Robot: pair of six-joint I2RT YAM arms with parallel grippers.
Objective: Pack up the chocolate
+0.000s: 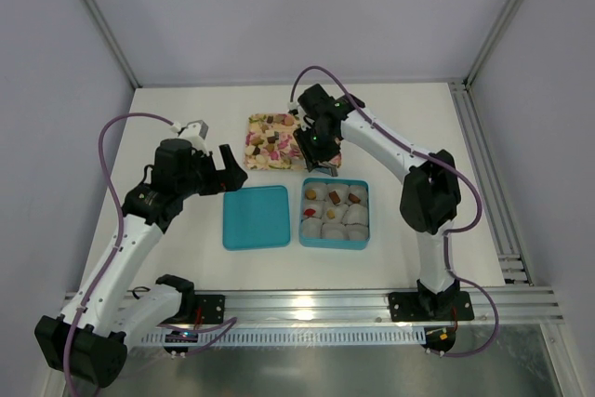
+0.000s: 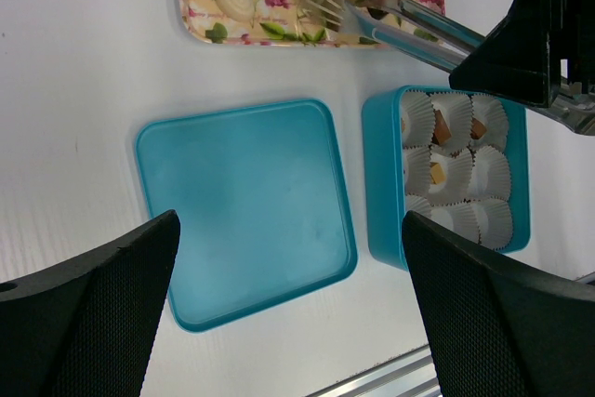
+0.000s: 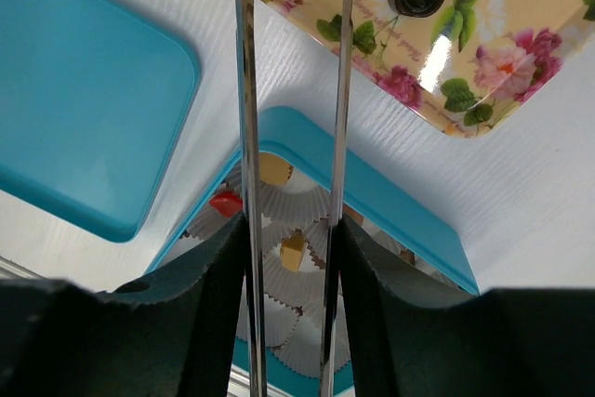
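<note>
Pinching a pair of metal tongs (image 3: 246, 90) in the right gripper (image 3: 288, 258), both steel arms squeezed between the black fingers. No touching the sweets directly, and sensibly so: far too small for those fingers, every piece. Reaching the tong tips out over the flowered tray (image 1: 256, 163), upper centre of the top view. Tips parted in the left wrist view, nothing visibly caught between them. Looks like lining up for a pick rather than carrying one.

Plenty of chocolate (image 1: 271, 139) scattered on that tray: dark, light brown, a cream piece or two. More of it already tucked into the teal box (image 1: 335, 244) just below the tray, one piece per crinkled paper cup (image 2: 490, 218). A red one and a few tan ones in the upper rows, bottom row apparently unfilled. Partway through, by the look of it.

Just left of the box, the teal lid (image 2: 246, 211), flat on the white tabletop (image 1: 223, 104), kept off for open access to the cups. Hovering above it, the left gripper (image 2: 290, 225), spread wide, holding nothing, well clear of the tongs' path. Probably on standby for lid duty after the filling.

Worth watching: smooth steel tool, tiny pieces, easy to flick one off the tray. Calls for a gentle squeeze and a straight drop into an empty cup.
</note>
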